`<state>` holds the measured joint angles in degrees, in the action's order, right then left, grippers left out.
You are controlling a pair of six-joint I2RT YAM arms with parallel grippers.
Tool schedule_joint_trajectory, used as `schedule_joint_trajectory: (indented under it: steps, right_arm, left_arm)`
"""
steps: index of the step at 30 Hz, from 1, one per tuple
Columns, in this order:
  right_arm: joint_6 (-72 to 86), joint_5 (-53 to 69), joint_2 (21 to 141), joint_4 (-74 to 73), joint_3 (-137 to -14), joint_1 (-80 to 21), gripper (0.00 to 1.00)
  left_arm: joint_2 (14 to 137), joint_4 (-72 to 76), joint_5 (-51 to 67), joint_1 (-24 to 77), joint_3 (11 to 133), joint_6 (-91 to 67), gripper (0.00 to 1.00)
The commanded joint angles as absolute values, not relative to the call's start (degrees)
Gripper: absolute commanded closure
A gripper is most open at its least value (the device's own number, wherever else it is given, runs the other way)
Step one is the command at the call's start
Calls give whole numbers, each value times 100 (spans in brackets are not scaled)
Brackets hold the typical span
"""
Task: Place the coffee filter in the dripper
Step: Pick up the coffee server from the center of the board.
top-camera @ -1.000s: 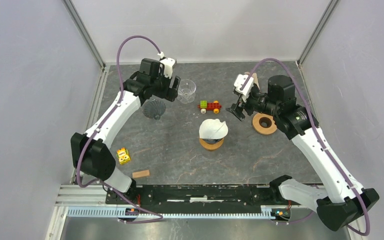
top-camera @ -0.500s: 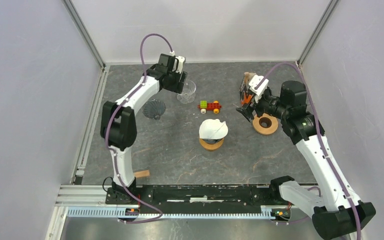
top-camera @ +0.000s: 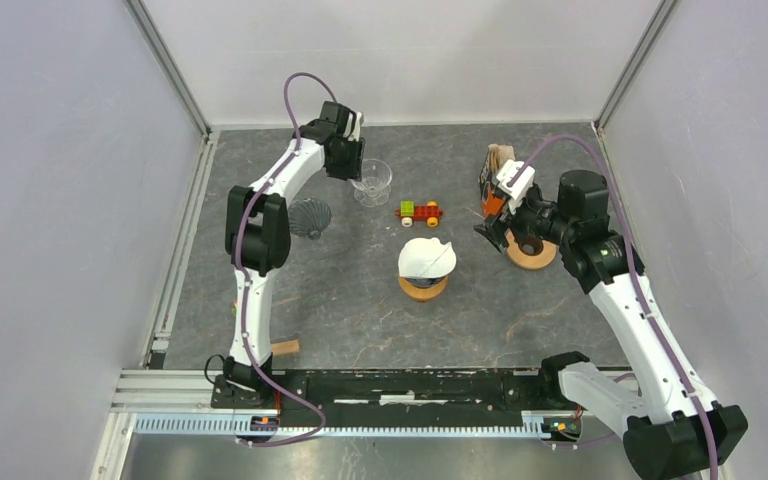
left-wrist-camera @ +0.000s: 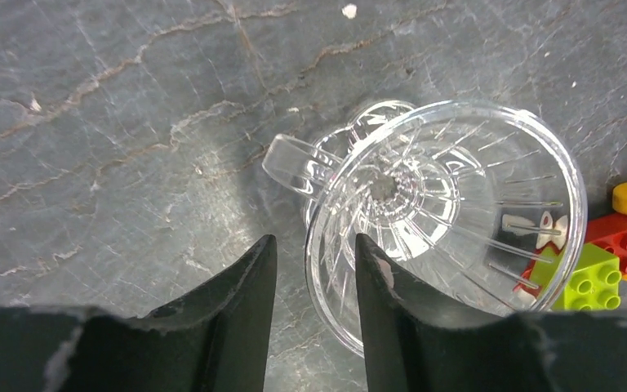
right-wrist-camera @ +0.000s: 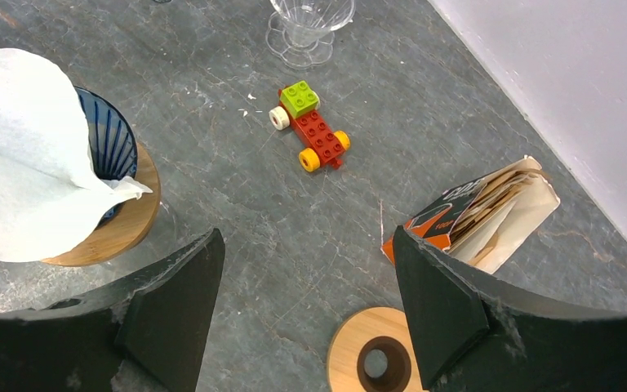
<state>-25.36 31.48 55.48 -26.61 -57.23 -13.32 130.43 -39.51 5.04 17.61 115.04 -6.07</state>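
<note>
The left gripper (left-wrist-camera: pixel 313 245), jaws narrowly apart, straddles the clear dripper (left-wrist-camera: pixel 457 204) by its rim, far left. The right gripper (right-wrist-camera: pixel 306 245) gapes wide. The orange filter packet (right-wrist-camera: pixel 478 214) bears print too small to read.

No readable text; print on the filter packet (right-wrist-camera: pixel 449 214) illegible.

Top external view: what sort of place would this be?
Probably a lab robot cell: plain walls box in the table, arms bolt to a metal rail, a toy car lies near a glass dripper.
</note>
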Motion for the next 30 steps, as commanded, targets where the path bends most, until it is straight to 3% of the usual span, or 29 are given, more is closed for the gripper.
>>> schedule_joint_trajectory:
  steps: [1,12,17,30]
  right_arm:
    - [-2602,3264,5418,-2491,-5686,-1301,18]
    - [-2619,3107,5230,-2426,-5638,-1298,18]
    - [-2653,2940,5159,-2415,-5544,-1305,18]
    - [-2663,868,5890,-2506,-5243,-736,15]
  left_arm:
    - [13058,-4110,703,1784,11742,-809,56]
    - [12722,-4549,1297,1783,11772,-616,97]
    - [12050,-5153,1891,1791,11248,-248,98]
    - [9491,-4594,2586,1784,7691,297,98]
